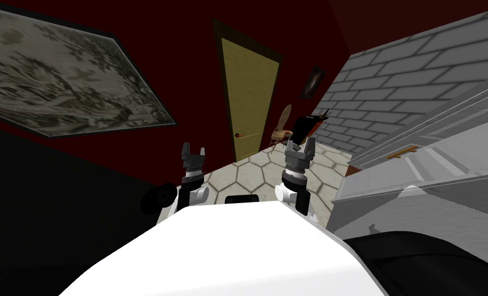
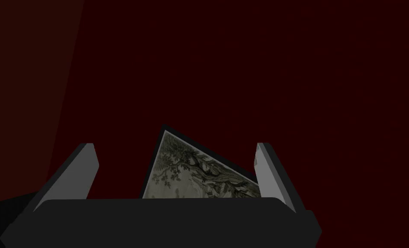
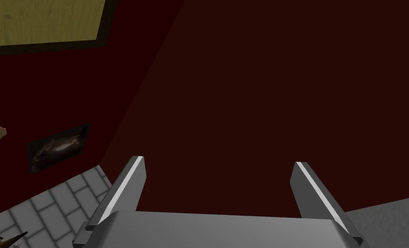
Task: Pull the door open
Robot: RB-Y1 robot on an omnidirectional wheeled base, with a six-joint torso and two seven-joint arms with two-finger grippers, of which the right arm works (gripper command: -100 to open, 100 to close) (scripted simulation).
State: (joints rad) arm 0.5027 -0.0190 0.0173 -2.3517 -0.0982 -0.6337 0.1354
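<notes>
**A:** Where's the door?

**B:** The yellowish door is at upper centre of the head view, flush in its dark frame. Its small handle is low on its left edge. I'd judge it shut.

**A:** And the arms?

**B:** The left gripper and right gripper are raised just below it in the frame, well apart from it across the hexagon-tiled floor. Both have fingers spread wide, holding nothing.

**A:** What's left?

**B:** Nearly everything, I'd say: approach, grasp the handle, pull.
</notes>
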